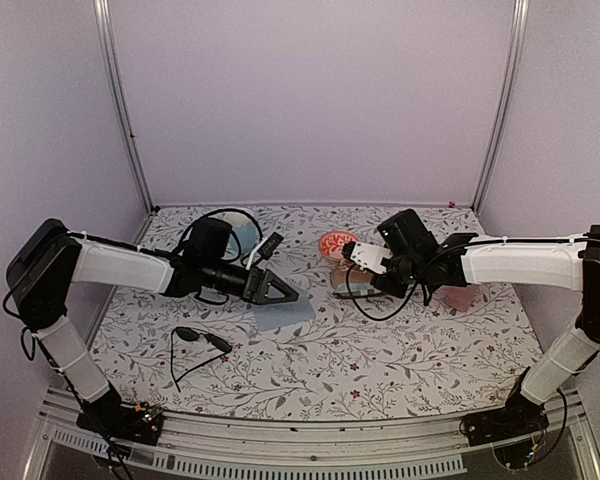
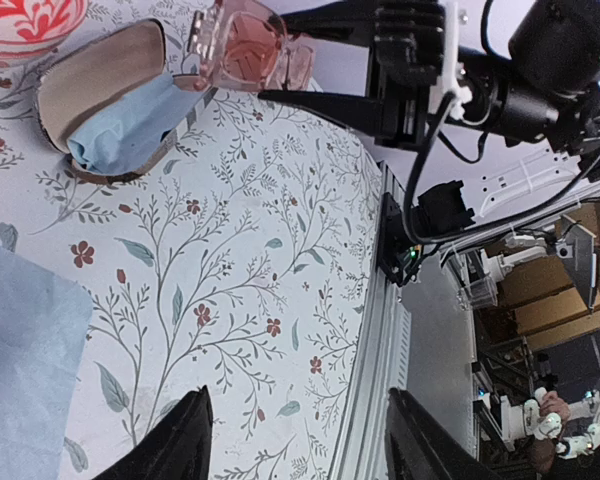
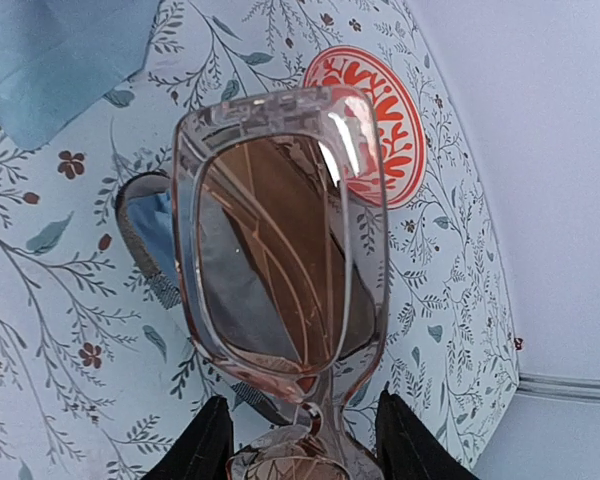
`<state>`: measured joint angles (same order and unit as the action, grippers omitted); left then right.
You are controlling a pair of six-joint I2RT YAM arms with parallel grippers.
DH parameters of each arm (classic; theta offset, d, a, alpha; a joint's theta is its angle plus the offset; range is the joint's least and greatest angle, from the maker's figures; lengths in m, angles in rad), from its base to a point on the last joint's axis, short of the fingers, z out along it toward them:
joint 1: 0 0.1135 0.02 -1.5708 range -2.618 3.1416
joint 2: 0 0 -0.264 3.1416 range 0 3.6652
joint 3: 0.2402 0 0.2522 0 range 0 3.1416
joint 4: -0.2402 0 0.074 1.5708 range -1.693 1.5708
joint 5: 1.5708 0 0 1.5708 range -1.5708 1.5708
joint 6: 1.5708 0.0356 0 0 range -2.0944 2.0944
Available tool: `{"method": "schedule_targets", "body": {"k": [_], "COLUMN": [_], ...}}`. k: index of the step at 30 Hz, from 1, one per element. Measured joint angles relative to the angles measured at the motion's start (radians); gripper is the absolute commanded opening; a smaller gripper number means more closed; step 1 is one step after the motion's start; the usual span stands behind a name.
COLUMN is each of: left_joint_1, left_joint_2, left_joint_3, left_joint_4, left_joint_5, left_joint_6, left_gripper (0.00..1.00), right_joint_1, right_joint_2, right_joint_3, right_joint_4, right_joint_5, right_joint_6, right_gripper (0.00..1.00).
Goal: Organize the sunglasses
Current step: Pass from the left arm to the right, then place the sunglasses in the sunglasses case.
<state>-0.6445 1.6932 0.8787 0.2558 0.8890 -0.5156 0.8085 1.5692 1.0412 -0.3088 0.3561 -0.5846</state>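
Note:
The pinkish see-through sunglasses (image 3: 285,230) hang lens-down between my right gripper's fingers (image 3: 208,445), and my right gripper (image 3: 305,450) is shut on them near the bridge. They hover over the open brown case (image 2: 105,70), which holds a blue cloth (image 2: 120,125); in the left wrist view the pinkish sunglasses (image 2: 248,48) sit just beyond the case. The black sunglasses (image 1: 202,340) lie unfolded on the table at the front left. My left gripper (image 1: 283,292) is open and holds nothing; it is well above the table, right of the black pair.
A loose blue cloth (image 1: 285,315) lies flat under my left gripper. A round red-and-white patterned piece (image 1: 337,243) sits behind the brown case. The pink case (image 1: 460,297) lies under the right arm. The table's metal front rail (image 2: 380,380) runs close by.

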Motion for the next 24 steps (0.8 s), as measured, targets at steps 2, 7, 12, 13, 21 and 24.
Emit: {"method": "schedule_targets", "body": {"k": [2,7,12,13,21,24], "left_joint_1": [0.0,0.002,0.002,0.002,0.002,0.002], "left_joint_2": [0.0,0.0,0.0,0.0,0.0,0.0], "left_joint_3": [-0.001,-0.004,-0.006,-0.006,-0.006,-0.007], "left_joint_4": [-0.006,-0.01,-0.01,-0.01,-0.011,-0.011], "left_joint_5": [-0.011,-0.028,-0.035,-0.037,-0.039,-0.039], "left_joint_6": [0.005,0.01,0.01,0.01,0.01,0.01], "left_gripper": [0.6,0.59,0.59,0.59,0.59,0.59], "right_joint_1": [-0.036,-0.114,-0.174,-0.184,-0.196,-0.196], "right_joint_2": [0.02,0.099,0.182,0.199,0.257,0.261], "right_joint_3": [0.003,0.048,0.119,0.137,0.204,0.209], "right_joint_4": [0.026,0.064,0.087,0.09,0.093,0.081], "right_joint_5": [-0.007,-0.051,-0.093,-0.105,-0.164,-0.185], "right_joint_6": [-0.065,-0.211,-0.325,-0.346,-0.446,-0.455], "right_gripper": [0.22,0.22,0.2,0.2,0.2,0.2]}}
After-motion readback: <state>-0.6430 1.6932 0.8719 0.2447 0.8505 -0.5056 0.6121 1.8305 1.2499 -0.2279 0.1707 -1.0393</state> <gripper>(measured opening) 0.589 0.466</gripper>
